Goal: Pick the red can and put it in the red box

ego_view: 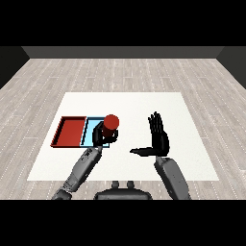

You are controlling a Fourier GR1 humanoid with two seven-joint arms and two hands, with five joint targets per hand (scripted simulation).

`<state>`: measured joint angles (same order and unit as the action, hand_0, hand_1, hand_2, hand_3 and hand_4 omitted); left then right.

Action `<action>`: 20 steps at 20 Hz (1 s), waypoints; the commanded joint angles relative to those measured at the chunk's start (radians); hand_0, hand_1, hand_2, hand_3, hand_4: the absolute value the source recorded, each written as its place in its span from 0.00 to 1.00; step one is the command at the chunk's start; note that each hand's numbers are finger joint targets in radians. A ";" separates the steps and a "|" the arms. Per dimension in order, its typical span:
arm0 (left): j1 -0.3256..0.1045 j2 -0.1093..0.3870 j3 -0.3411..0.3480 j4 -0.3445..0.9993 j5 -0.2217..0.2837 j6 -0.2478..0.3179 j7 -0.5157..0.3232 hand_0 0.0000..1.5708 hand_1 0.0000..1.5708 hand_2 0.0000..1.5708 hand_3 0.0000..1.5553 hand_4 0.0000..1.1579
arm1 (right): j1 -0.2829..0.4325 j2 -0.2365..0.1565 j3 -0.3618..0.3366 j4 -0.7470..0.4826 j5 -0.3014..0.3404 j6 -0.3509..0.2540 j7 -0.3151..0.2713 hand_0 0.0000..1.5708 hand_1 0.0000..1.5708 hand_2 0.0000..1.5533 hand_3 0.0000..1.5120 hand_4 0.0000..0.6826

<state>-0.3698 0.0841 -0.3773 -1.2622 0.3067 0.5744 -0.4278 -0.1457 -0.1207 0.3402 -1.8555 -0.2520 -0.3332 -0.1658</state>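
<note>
Head view, single frame. White counter [182, 144] on wood-plank floor [120, 72].

Trays: red tray [70, 131] and light blue tray [90, 129] lie side by side at L part of counter, touching along their shared edge; red one further L. Red tray interior shows nothing in it.

Red can [111, 124]: upright, held by left hand [101, 134], fingers curled round its lower body. Can sits over R portion of light blue tray; cannot tell whether its base touches the tray floor or is lifted off it. Can is not in the red tray; the visible part of the blue tray lies between can and red tray.

L forearm [81, 168] comes in from lower L corner, angled up and to the R toward the can.

Right hand [158, 137]: wide, fingers straight and pointing away from robot, thumb stuck out sideways toward L. Holds nothing, touches nothing visible. It's over bare counter R of centre, well apart from can and both trays. R forearm [172, 177] enters from lower R.
</note>
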 commanded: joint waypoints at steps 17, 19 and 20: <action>-0.063 0.453 0.227 0.331 -0.123 -0.103 0.289 1.00 1.00 0.99 0.97 0.93 | 0.146 -0.081 -0.217 0.094 -0.124 0.137 -0.079 0.00 0.00 0.00 0.00 0.00; -0.131 0.465 0.236 0.484 -0.132 -0.147 0.304 1.00 1.00 0.99 0.95 0.91 | 0.164 -0.120 -0.239 0.096 -0.124 0.160 -0.073 0.00 0.00 0.00 0.00 0.00; -0.133 0.474 0.221 0.525 -0.173 -0.109 0.318 1.00 1.00 0.99 0.95 0.91 | 0.138 -0.101 -0.229 0.131 -0.114 0.152 -0.083 0.00 0.00 0.00 0.00 0.00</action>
<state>-0.4435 0.5197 -0.1573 -0.9219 0.1831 0.4737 -0.1565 0.0379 -0.2205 0.1329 -1.7840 -0.3673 -0.1828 -0.2528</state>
